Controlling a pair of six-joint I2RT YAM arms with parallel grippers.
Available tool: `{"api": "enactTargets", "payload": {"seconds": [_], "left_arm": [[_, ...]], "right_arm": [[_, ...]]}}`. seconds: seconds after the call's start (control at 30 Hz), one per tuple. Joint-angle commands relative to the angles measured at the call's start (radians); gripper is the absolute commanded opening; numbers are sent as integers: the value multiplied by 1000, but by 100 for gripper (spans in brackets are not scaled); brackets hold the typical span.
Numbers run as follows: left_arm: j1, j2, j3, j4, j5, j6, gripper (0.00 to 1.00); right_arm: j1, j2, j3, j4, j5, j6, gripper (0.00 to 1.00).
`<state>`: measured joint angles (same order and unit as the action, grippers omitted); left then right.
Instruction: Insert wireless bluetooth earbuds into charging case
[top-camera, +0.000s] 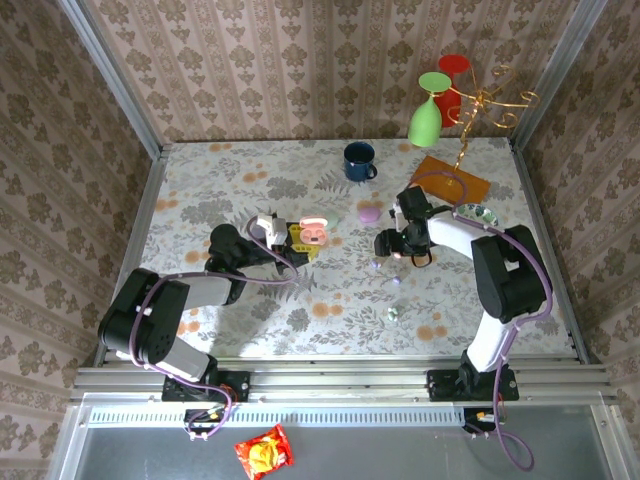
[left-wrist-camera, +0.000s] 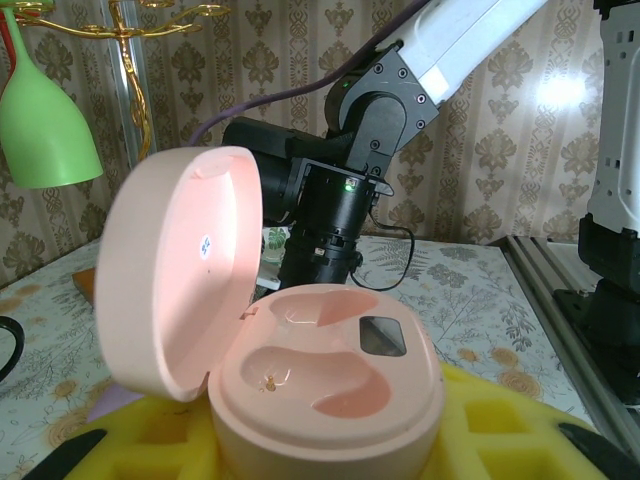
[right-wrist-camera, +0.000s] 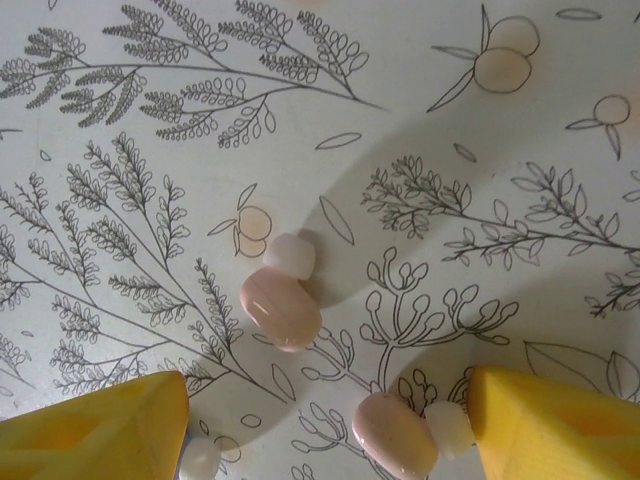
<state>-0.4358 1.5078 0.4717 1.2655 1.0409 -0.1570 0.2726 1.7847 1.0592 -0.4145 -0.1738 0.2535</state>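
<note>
Two pink earbuds (right-wrist-camera: 280, 305) lie on the table (right-wrist-camera: 150, 120) between your right tool's (right-wrist-camera: 330, 415) spread fingers. They look tiny, light and slick, so pinch one across its rounded body. Left of them, your left tool (top-camera: 296, 240) clamps the open charging case (left-wrist-camera: 320, 390).

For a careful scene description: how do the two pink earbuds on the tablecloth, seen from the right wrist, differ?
Place: the upper earbud lies apart from both yellow fingers; the lower earbud lies close beside the finger at the picture's right. Pose: the upper earbud's whitish tip points up the picture; the lower earbud's tip points sideways toward that finger. Both have pink bodies and rest on the flowered tablecloth.
</note>
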Motion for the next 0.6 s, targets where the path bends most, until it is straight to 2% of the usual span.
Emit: {"api": "enactTargets", "payload": {"seconds": [0.0,0.23,0.43,0.57], "left_arm": [[5,-11,19,32,25,-13,34],[6,-5,25,32,29,-18,34],[8,-4,25,32,32,-18,34],[14,-11,17,32,28,-11,34]], "right_arm": [[3,-29,-29,-40,-46,16,74],[7,-52,-37,-57,-18,24,74],[25,-98,-18,-105,159,16,77],[81,-102,29,-186,337,-5,76]]}}
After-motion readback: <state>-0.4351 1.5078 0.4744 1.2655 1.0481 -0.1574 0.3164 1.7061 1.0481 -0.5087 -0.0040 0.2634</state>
